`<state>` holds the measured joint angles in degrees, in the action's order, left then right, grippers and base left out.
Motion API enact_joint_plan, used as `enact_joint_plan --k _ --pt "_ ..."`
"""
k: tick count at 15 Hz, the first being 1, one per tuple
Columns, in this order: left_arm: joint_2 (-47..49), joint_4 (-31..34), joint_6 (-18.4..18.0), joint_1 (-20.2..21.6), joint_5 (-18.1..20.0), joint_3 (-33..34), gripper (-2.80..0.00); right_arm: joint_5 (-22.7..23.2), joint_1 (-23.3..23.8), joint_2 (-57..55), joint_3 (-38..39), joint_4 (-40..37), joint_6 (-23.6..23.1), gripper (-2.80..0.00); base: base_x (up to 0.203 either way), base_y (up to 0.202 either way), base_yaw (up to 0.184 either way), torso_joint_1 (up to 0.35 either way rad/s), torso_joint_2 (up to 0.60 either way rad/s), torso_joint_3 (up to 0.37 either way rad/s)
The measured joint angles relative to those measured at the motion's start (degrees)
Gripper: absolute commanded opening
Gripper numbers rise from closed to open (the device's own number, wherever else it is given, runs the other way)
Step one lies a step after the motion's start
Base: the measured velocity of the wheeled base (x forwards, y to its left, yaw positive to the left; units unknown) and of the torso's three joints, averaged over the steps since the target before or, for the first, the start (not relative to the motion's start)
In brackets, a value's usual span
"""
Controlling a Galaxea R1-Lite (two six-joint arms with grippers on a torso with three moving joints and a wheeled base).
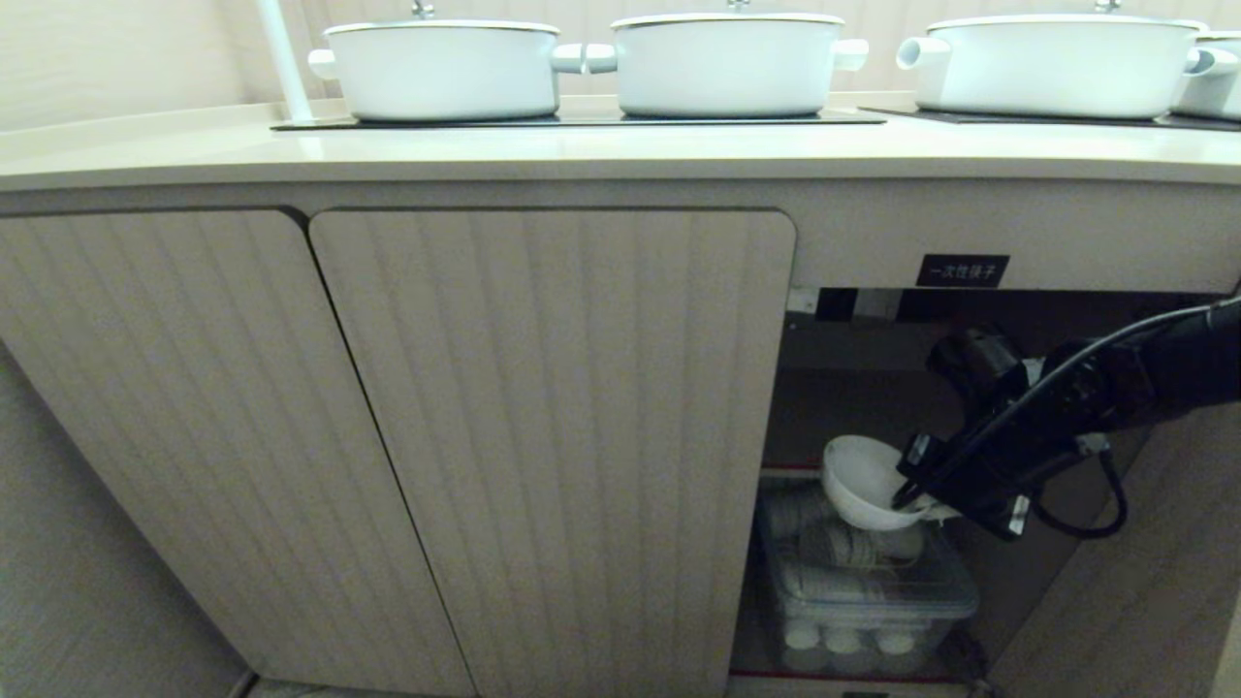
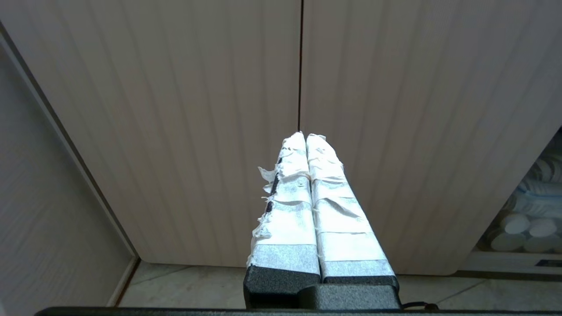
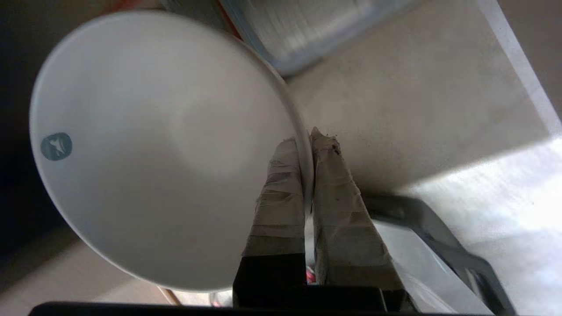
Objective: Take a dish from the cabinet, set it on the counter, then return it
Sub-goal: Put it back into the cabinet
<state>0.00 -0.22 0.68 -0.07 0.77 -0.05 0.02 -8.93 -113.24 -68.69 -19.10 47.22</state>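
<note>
Nearest the camera, the right claw (image 3: 306, 145) is clamped on the rim of the dish (image 3: 145, 145) — one taped finger inside the wall, the other outside, with only the rim's thickness between them. The dish is a plain white bowl bearing a small grey-blue mark on its inner wall; it is held tilted, its mouth facing partly sideways. In the head view the right claw (image 1: 916, 499) reaches in from the right, and the dish (image 1: 858, 480) hangs clear of any surface in the open right-hand bay of the cabinet (image 1: 543, 436), above a clear plastic lidded box (image 1: 873, 582) that stands on the cabinet floor with stacked white ware inside it. Whether the dish lies inside the opening or just in front of it cannot be told. The left claw (image 2: 306, 136) hangs low before the two closed fluted doors (image 2: 197, 109), its taped fingers pressed together on nothing, and well apart from the dish. Above the open bay a small black label (image 1: 962, 270) with white lettering sits on the cabinet's upper rail. Farther back, the tabletop (image 1: 194, 150) runs the full width — cream-beige, with black glass panels (image 1: 582, 120) set into it. Large white lidded pots (image 1: 441, 68) stand in a row on those panels.
</note>
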Motion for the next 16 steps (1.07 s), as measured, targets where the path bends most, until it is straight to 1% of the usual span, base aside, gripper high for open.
enact_joint_plan --k 2,6,10,12,16 --pt "0.00 0.00 -0.02 0.00 0.02 0.00 -2.80 -0.33 0.67 -0.62 -0.87 -0.05 0.30 -2.80 0.000 0.000 0.000 0.000 0.00 0.000" --pt "0.00 -0.02 -0.02 -0.02 0.00 -0.02 -2.80 -3.79 1.25 -1.86 -1.18 0.43 0.32 -2.80 0.000 0.000 0.000 0.000 0.00 0.000" --pt "0.00 -0.02 -0.02 0.00 0.02 -0.02 -2.80 -4.46 1.92 -3.07 -1.62 0.55 0.27 -2.80 0.000 0.000 0.000 0.000 0.00 0.000" --pt "0.00 -0.01 -0.02 0.00 0.01 -0.02 -2.80 -5.47 2.40 -3.90 -3.38 0.09 0.34 -2.80 0.000 0.000 0.000 0.000 0.00 0.000" --pt "0.00 0.00 0.00 0.00 0.02 -0.02 -2.80 -5.61 2.79 -4.92 -6.50 -0.13 0.39 -2.80 0.000 0.000 0.000 0.000 0.00 0.000"
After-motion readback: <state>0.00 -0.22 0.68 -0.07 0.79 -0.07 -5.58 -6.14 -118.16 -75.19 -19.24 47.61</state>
